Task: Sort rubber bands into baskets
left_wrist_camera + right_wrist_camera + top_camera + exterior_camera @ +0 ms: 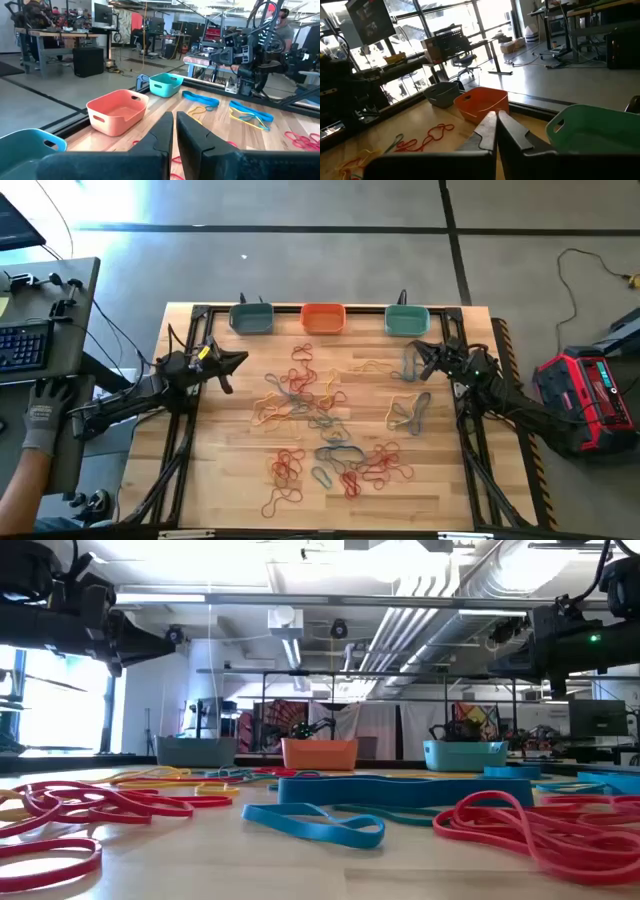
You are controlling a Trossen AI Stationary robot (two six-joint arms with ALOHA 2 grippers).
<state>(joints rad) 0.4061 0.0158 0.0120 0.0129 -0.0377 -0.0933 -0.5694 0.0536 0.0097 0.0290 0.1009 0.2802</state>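
Note:
Red, yellow and blue rubber bands [320, 425] lie scattered flat over the middle of the wooden table. Three baskets stand along the far edge: grey-blue [251, 318], orange [323, 318] and teal-green [407, 321]. My left gripper [240, 361] hovers at the table's left, shut and holding nothing, its fingers [175, 131] pointing level toward the right. My right gripper [418, 352] hovers at the right below the teal-green basket, shut and holding nothing, its fingers [496, 131] pointing left. In the low view both arms hang high above the bands [330, 802].
A metal frame runs along the table's edges [190, 320]. At the left a person's gloved hand [45, 415] rests by a keyboard desk. A red device [590, 390] and cables lie on the floor at the right. Bare wood shows at the table's near corners.

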